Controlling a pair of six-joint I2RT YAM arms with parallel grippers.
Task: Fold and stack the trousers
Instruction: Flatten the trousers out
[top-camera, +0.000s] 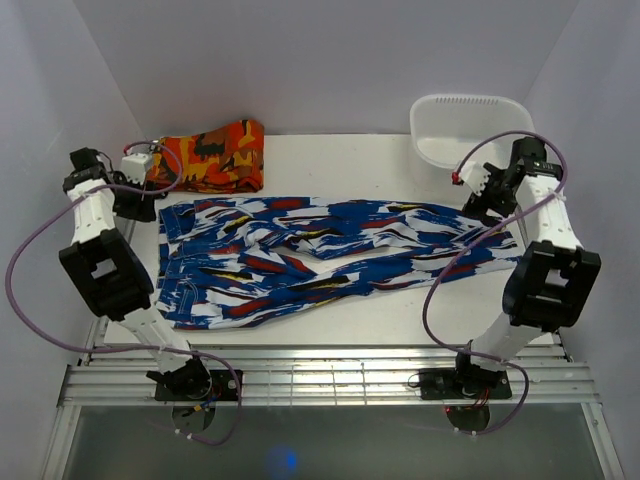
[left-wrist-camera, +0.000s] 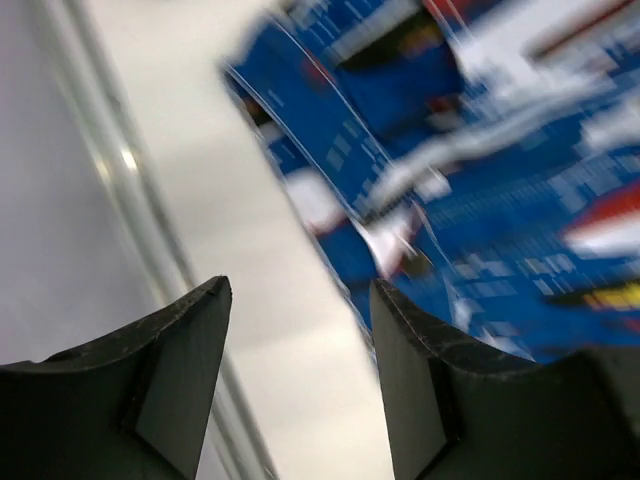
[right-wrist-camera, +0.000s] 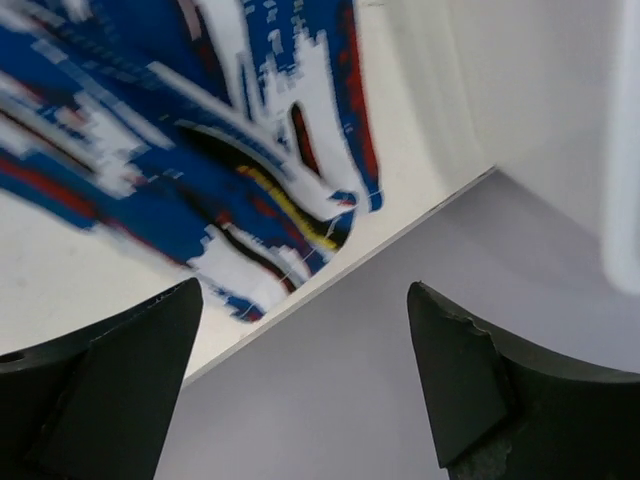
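The blue-and-white streaky trousers lie flat across the middle of the table, unfolded, the legs side by side, with the waist at the left and the leg ends at the right. My left gripper hovers by the waist's far left corner. In the left wrist view it stands open over bare table, the waist cloth just to its right. My right gripper is at the leg ends by the right wall. In the right wrist view it is open and empty, with the hem up and to the left.
A folded orange-red-and-black cloth lies at the back left. At the back right a white plastic basin stands. Grey walls close in the left and right sides, and a metal rail frame runs along the near edge.
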